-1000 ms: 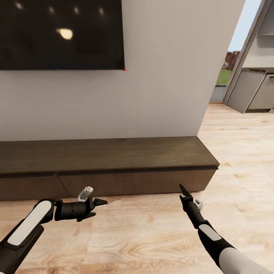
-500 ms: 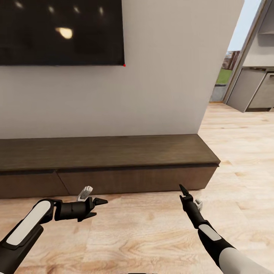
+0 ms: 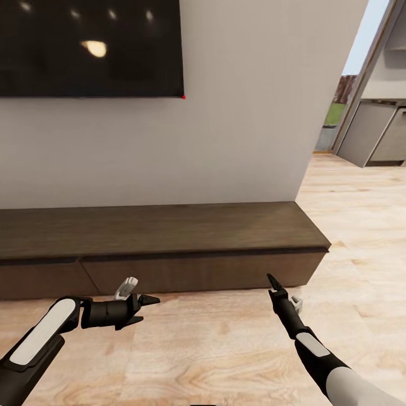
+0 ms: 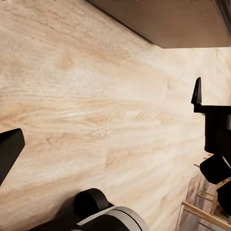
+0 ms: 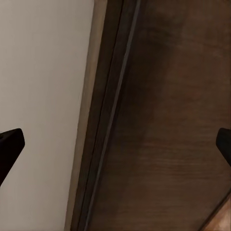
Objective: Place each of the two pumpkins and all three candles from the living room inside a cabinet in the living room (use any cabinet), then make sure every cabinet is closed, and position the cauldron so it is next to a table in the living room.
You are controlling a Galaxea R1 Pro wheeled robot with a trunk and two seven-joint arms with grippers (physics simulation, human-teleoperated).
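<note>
The cabinet (image 3: pixel 169 248) spans mid-frame, drawers closed, contents hidden. Left gripper (image 3: pixel 144 309) and right gripper (image 3: pixel 276 286) both have fingers apart.

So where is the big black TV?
In the head view, the TV hangs on the pale wall at upper left, above the cabinet.

No legible text, labels or numbers anywhere.
</note>
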